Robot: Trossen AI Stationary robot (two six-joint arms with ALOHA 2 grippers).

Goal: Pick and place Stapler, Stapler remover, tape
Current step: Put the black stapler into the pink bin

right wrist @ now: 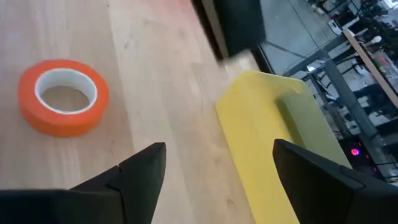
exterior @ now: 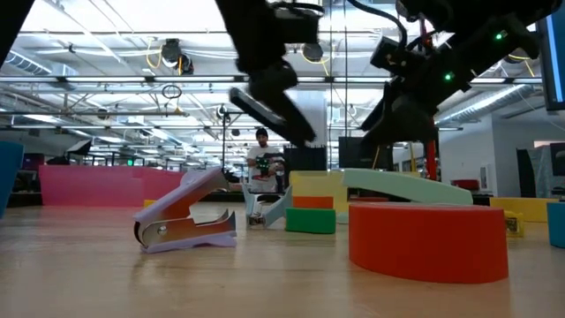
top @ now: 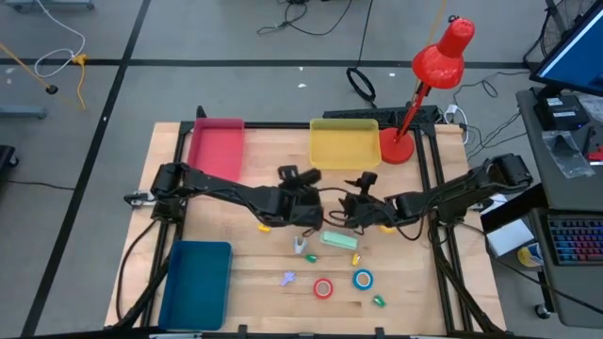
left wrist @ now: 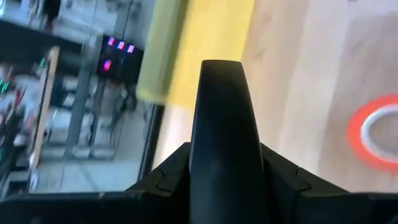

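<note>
A black stapler (left wrist: 222,118) is up in the air over the table's middle, with my left gripper (top: 303,196) shut on it; in the low view the stapler (exterior: 269,104) hangs tilted above the table. My right gripper (right wrist: 217,163) stands open beside it (top: 362,200), nothing between its fingers, above an orange tape roll (right wrist: 62,96) that lies flat on the wood. A mint stapler (top: 339,240), two staple removers (top: 300,247) (top: 287,278), a red tape roll (top: 323,288) and a blue one (top: 363,279) lie nearer the front edge. My left gripper pinches the black stapler between its two fingers (left wrist: 168,180), which lie along it. The stapler's free end (left wrist: 221,74) sticks out forward past the fingertips. It is lifted clear of the table and tilted. Which end the fingers have is hidden by the stapler itself.
A pink tray (top: 215,146) and a yellow tray (top: 344,143) stand at the table's far side, and a blue tray (top: 196,282) stands at the front left. A red desk lamp (top: 429,85) stands at the far right. Small green and yellow bits (top: 379,301) lie among the things.
</note>
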